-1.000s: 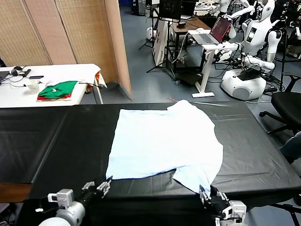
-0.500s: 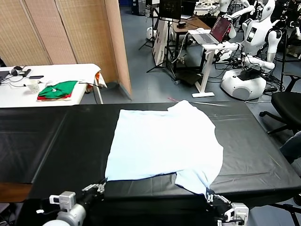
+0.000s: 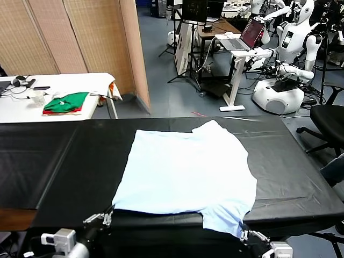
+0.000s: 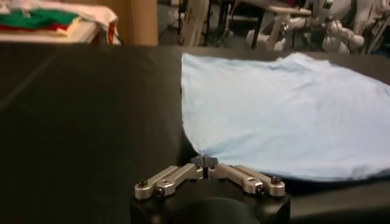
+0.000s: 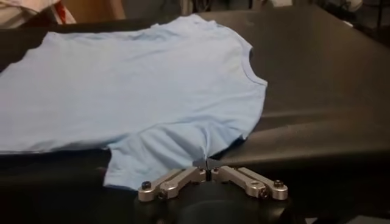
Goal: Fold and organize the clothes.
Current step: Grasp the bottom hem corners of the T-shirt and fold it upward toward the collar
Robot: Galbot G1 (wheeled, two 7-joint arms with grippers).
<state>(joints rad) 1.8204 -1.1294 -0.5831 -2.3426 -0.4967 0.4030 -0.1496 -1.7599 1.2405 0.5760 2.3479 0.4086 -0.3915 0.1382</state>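
The clothes, one pale light-blue T-shirt (image 3: 185,169), lie spread on the black table (image 3: 59,161). The shirt's near edge is raised at the table's front edge. My left gripper (image 3: 106,218) is at the front edge, shut on the shirt's near left corner. In the left wrist view the gripper (image 4: 204,161) pinches a small point of the fabric (image 4: 286,103). My right gripper (image 3: 244,233) is at the front right, shut on the edge of the near sleeve. In the right wrist view the gripper (image 5: 206,163) pinches the cloth (image 5: 134,85) between its tips.
A white side table (image 3: 80,80) at the back left carries folded green-and-red garments (image 3: 65,102). Wicker screens (image 3: 80,32) stand behind it. Beyond the black table are a laptop desk (image 3: 239,45), other robots (image 3: 285,64) and an office chair (image 3: 328,115).
The left gripper closed on the shirt's corner. Both grippers rose, lifting the shirt's near edge.
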